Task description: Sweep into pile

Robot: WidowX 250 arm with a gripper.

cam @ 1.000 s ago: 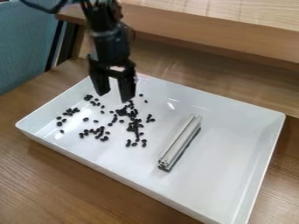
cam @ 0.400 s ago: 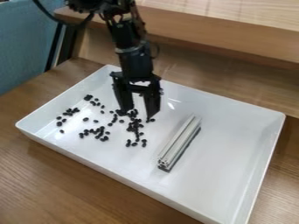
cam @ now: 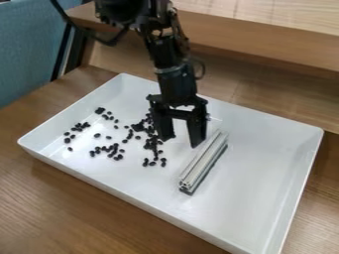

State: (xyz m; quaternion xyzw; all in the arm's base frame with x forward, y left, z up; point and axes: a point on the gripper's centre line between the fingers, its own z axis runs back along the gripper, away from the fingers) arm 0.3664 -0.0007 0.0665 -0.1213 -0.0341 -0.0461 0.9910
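Note:
The black gripper (cam: 180,142) hangs over the middle of the white tray (cam: 265,130), its two fingers apart with nothing between them. Its finger on the right in the view is just left of the upper end of a silver metal bar (cam: 204,161), which lies slanted in the tray; whether they touch, I cannot tell. Small black beans (cam: 114,148) lie scattered over the tray's left half, the densest group being left of and below the gripper. The gripper's finger on the left in the view hides part of that group.
The tray stands on a brown wooden table (cam: 79,208). Behind it runs a raised wooden ledge (cam: 258,44), and a blue-grey surface (cam: 29,49) is at the upper left.
The gripper has moved right and down in the view, from above the beans to beside the bar's upper end. Its fingers have stayed apart. Bar and beans look unmoved.

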